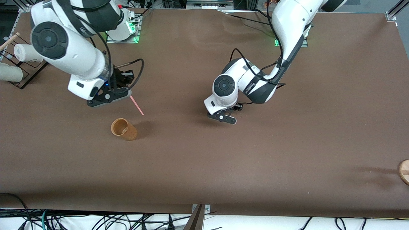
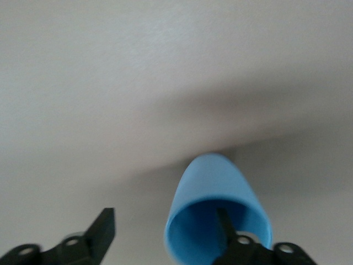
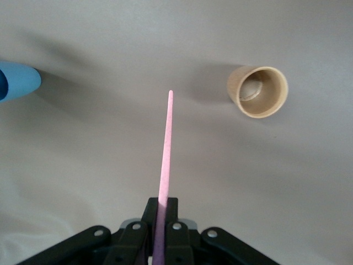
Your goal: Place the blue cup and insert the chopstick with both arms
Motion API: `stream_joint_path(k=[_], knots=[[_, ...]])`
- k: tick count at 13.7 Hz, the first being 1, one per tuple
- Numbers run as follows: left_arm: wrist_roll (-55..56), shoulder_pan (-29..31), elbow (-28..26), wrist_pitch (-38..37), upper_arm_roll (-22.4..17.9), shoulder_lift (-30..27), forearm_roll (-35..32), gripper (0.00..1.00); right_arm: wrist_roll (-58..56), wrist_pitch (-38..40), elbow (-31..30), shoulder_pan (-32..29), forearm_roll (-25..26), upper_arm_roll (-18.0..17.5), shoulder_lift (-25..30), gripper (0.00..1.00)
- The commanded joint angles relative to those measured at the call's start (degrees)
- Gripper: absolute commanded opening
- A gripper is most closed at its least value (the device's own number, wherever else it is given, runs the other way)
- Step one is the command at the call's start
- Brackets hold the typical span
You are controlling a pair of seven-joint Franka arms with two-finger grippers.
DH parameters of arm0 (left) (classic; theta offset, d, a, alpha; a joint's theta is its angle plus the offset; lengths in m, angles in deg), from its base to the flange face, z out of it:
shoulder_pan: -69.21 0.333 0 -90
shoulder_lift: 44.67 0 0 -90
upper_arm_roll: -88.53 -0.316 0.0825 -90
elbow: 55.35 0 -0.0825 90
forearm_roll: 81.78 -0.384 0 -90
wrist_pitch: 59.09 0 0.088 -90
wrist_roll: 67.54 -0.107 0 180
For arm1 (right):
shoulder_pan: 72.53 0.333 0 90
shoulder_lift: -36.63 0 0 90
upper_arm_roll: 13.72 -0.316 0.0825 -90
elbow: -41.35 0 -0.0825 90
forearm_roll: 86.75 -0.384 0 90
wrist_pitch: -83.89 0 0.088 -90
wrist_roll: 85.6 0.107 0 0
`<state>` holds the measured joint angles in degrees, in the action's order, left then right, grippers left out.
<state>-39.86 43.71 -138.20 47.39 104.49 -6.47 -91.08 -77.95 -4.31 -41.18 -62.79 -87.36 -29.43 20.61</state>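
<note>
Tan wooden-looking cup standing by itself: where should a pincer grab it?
I'd take the tan wooden-looking round cup by its rim, straight down from above: it stands upright, mouth open, so one finger fits inside, one outside. Nothing touches it. The right pincer holds the thin pink chopstick above the table beside it; the open left pincer is at the light-blue plastic cup.
</note>
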Motion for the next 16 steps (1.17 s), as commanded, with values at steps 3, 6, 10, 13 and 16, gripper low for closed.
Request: stream_joint_path(k=[3, 6, 10, 13, 16], knots=[[-7.44, 5.0, 0.31, -9.35, 0.48, -9.8, -0.63, 1.0, 9.99, -2.23, 0.17, 3.61, -0.89, -2.22, -2.69, 0.0], [-15.62, 14.74, 0.4, -12.61, 0.48, -15.33, 7.44, 1.0, 18.69, -6.97, 0.17, 8.35, -1.06, -2.31, -4.98, 0.0], [-15.64, 21.62, 2.5, -20.32, -0.13, -20.8, 7.99, 1.0, 27.67, -13.74, 1.65, 13.28, -5.46, -2.48, -8.49, 0.0], [-15.99, 24.34, 0.77, -20.96, -3.63, -26.15, 9.21, 1.0, 35.66, -18.48, 4.12, 16.79, -5.46, -4.42, -11.31, 0.0], [-16.25, 24.18, -9.84, -16.5, -10.76, -33.26, 15.36, 1.0, 40.06, -19.73, 4.21, 19.0, -7.82, -5.2, -11.32, 0.0]])
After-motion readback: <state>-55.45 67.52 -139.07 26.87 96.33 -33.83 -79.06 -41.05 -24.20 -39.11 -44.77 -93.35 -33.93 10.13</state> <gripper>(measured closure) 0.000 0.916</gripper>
